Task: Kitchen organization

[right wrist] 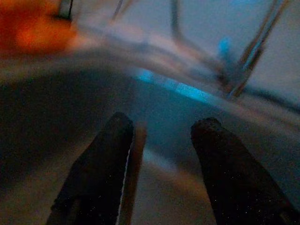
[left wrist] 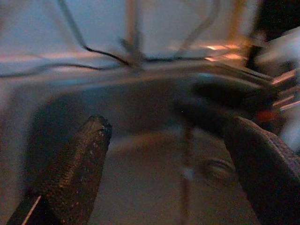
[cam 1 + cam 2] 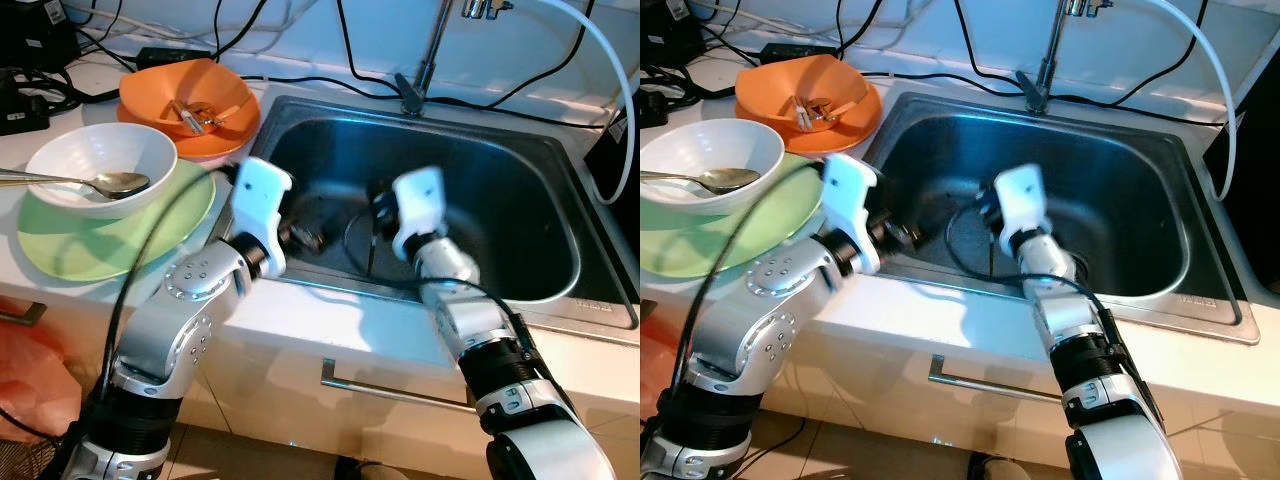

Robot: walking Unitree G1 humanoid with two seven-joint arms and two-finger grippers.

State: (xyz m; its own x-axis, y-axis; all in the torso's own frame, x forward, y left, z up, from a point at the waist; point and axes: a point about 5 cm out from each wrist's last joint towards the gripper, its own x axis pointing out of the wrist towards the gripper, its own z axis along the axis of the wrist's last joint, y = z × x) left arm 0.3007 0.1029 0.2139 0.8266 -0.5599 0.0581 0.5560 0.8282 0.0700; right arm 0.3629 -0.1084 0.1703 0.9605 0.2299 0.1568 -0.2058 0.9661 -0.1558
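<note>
A steel sink (image 3: 560, 255) spans centre frame, both arms reaching in. At upper left a green plate (image 3: 150, 235) carries a white bowl (image 3: 100, 150) with spoon (image 3: 110, 183) (hard, slick, breakable; best gripped at the rim, likely). The left gripper (image 2: 173, 154) and right gripper (image 1: 161, 154) are both spread, holding nothing.

Head views: well lit and mostly sharp, cool bluish cast. Sink (image 3: 560, 230) basin is dark, with soft blue sheen on its back wall and bright glare along the front rim. White bowl (image 3: 100, 160) near clipping. Mild stretch at frame edges. Both wrist views: dim, heavy motion blur, background smeared; only the black fingers (image 2: 79, 159) up close hold texture. Right wrist view has a cyan glare streak.
</note>
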